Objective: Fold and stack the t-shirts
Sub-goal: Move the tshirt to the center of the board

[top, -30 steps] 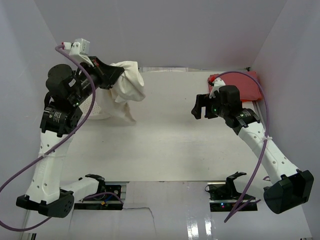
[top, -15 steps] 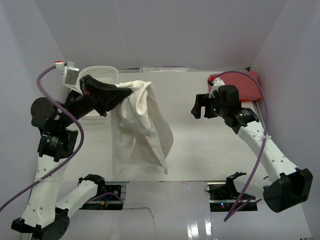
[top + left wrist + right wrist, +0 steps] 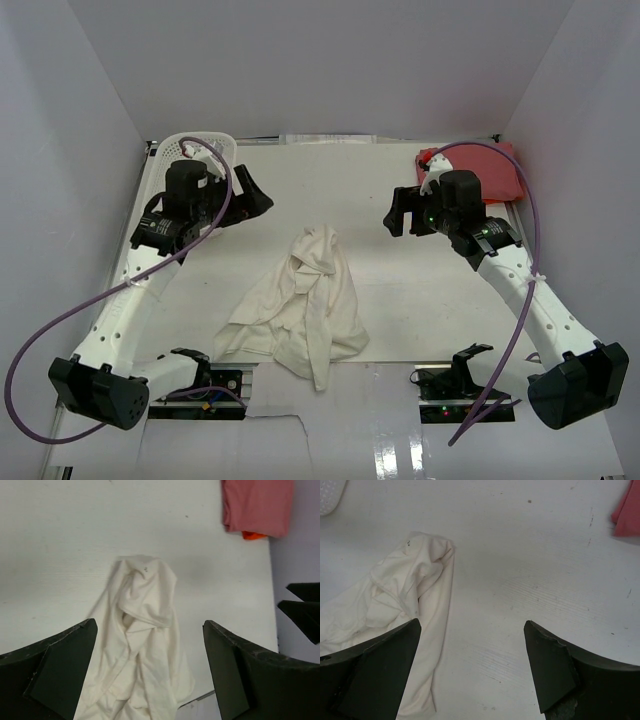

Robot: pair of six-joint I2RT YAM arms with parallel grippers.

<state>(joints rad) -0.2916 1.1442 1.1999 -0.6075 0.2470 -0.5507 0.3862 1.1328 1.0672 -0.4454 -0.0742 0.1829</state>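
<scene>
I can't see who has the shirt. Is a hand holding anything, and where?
Nothing is held. Left gripper and right gripper are open; the shirt lies on the table.

The red shirt (image 3: 500,175) is partly hidden by the right arm (image 3: 512,272); the basket (image 3: 200,140) is partly covered by the left arm (image 3: 135,290).

The plain cream-white t-shirt (image 3: 303,305) lies by the white table's (image 3: 420,300) near edge. The plain red t-shirt (image 3: 497,172) is at its far right corner. The basket (image 3: 205,143) is white mesh.
</scene>
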